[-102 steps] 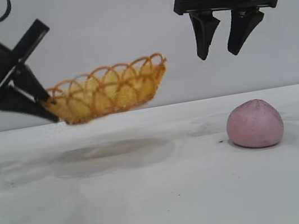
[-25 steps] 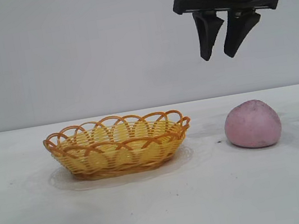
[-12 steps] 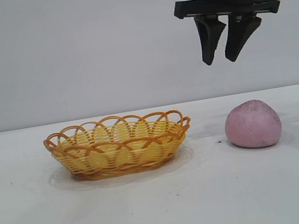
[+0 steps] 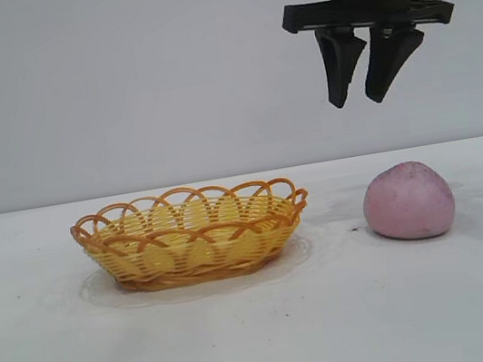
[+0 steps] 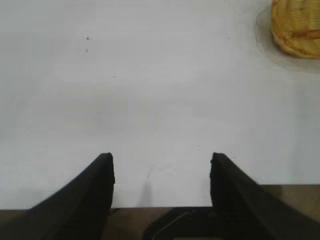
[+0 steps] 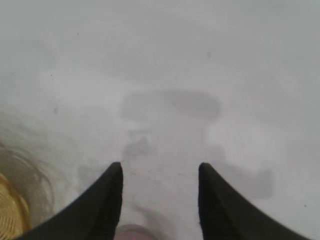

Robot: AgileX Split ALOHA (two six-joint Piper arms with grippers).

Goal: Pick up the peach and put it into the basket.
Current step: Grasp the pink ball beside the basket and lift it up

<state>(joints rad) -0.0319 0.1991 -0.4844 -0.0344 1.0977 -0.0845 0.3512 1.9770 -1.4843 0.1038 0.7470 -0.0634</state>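
bright, even light; soft shadows on the table (image 4: 267,342); wrist views blurred

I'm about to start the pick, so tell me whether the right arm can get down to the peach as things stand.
Probably yes. The right end effector hangs open above the peach, slightly toward the basket, with only bare air between. The peach sits alone on the table, apart from the basket.

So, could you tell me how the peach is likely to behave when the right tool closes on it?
The peach looks rounded and lumpy, so it may roll or twist if pinched off-centre. Its matte skin probably grips well. It rests apart from the basket, under the open right tool, so a nudge shouldn't disturb anything.
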